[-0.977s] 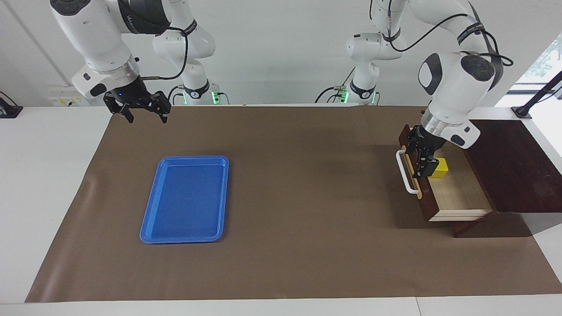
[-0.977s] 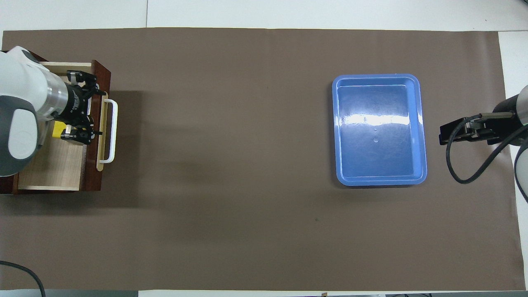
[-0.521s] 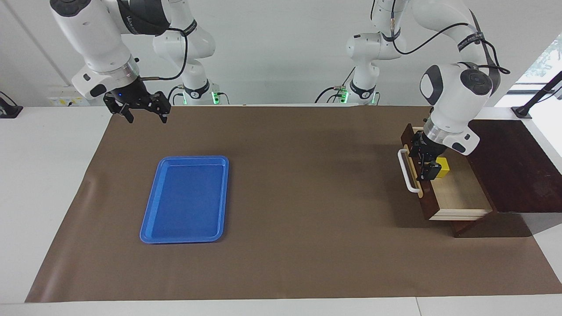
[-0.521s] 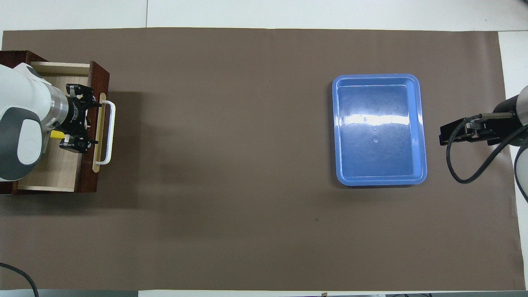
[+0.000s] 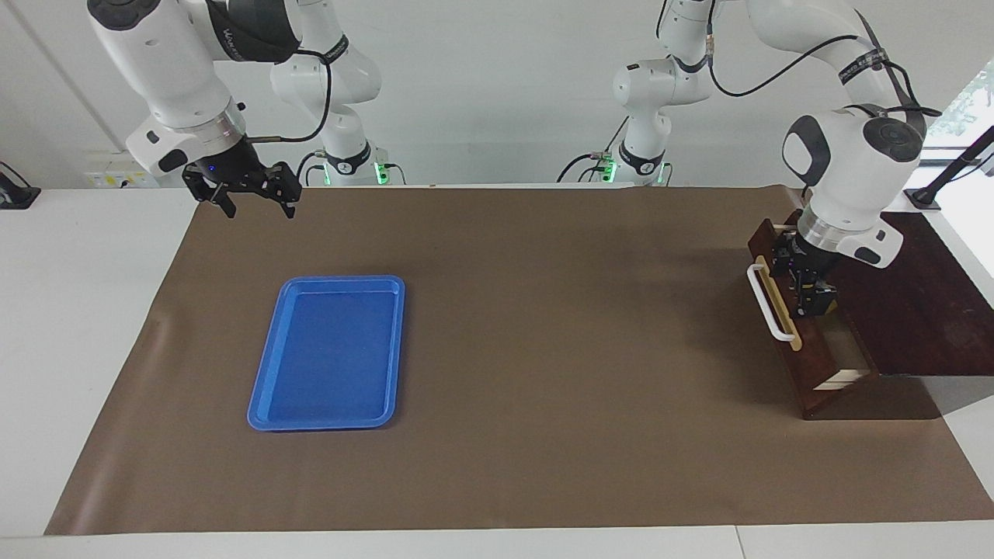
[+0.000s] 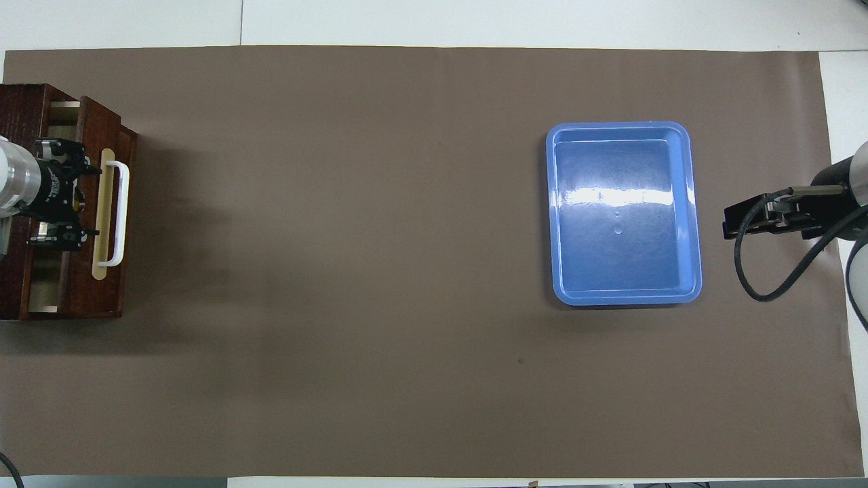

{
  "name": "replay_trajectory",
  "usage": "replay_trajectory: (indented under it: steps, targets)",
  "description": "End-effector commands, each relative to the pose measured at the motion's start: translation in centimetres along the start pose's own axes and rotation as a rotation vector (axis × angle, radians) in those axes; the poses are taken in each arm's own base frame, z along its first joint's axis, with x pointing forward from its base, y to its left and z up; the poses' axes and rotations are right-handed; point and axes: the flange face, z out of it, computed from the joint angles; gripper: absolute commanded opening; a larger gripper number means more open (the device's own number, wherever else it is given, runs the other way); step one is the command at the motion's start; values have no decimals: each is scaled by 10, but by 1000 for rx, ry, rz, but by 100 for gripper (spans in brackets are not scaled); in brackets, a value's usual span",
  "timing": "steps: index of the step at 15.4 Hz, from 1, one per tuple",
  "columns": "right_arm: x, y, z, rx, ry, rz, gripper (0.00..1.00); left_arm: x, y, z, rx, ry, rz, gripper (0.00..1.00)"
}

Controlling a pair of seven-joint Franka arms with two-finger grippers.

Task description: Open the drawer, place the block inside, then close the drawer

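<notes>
Now | drawer (image 5: 804,353) nearly shut, was half-open | left claw (image 5: 808,286) spread | block hidden

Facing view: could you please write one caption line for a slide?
Left gripper at the top edge of the nearly shut drawer; right gripper waits above the table, blue tray bare.

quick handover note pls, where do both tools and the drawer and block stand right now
Left tool: at the top front edge of the drawer, which is nearly shut.
Right tool: open, waiting in the air over the right arm's end of the table, holding nothing.
Block: not visible; cannot tell where it is from these views.
Tray: unused.
Left: withdraw the left tool, push the drawer fully shut.
</notes>
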Motion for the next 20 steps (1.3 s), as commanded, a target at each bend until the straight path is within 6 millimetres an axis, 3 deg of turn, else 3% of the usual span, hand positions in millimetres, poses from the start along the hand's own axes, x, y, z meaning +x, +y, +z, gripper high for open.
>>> replay_trajectory:
  steps: [1, 4, 6, 9, 11, 13, 20]
  targets:
    - [-7, 4, 0, -14, 11, 11, 100, 27, -5, 0, -9, 24, -22, 100]
    - [-7, 4, 0, -14, 11, 12, 100, 46, -7, 0, -19, 29, -18, 100]
    - [-7, 4, 0, -14, 9, 12, 100, 48, -7, -1, -18, 30, 32, 100]
    - [-7, 3, 0, -14, 9, 11, 100, 38, -1, -27, -24, 32, 223, 100]
    - [-7, 4, 0, -14, 9, 12, 100, 22, 0, -50, -8, 28, 430, 100]
    - [-7, 4, 0, -14, 11, 14, 100, 3, -13, -73, 19, 6, 662, 100]
    - [-7, 4, 0, -14, 11, 15, 100, -38, -51, -116, 62, -163, 1239, 100]
